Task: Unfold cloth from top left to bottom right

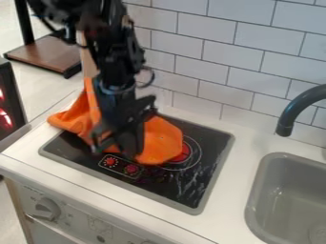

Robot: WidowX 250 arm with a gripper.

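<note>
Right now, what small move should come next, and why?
I'd probably ease the end effector slightly toward the lower right, if it has the cloth; I can't tell. The cloth bunches at the stove's left and stops short of its lower-right corner.

A black stovetop [207, 164] was set in the white worktop [234, 190], near a grey sink [253, 198] with a dark, curved tap [293, 112]. White tiles [216, 59] covered the wall behind. A round knob [45, 208] sat on the front panel [79, 220]; a brown shelf [51, 58] stood beyond.
</note>
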